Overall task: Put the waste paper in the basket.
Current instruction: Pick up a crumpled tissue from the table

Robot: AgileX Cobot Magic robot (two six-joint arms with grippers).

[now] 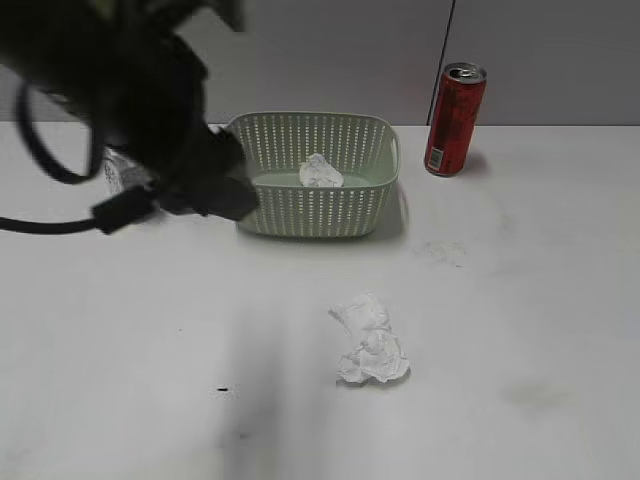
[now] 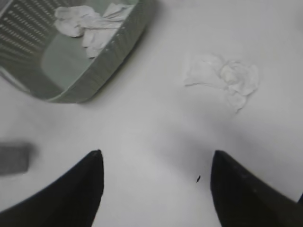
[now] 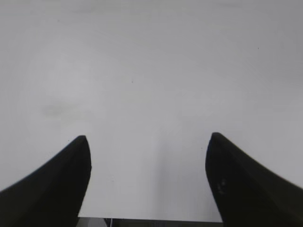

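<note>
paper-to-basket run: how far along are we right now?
Partly done. White paper already lies inside the basket; the left wrist view suggests more than one wad there. One wad remains on the table, in front of the basket. Nothing is in hand: left gripper and right gripper are both open and empty.

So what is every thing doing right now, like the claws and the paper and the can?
Left claw: open, empty, above the table.
Right claw: open, empty, over bare table.
Basket: upright, holding paper.
Paper in the basket: crumpled, lying on the bottom.
Paper on the table: crumpled, outside the basket, untouched.
Red can: standing upright beside the basket, apart from it.
</note>
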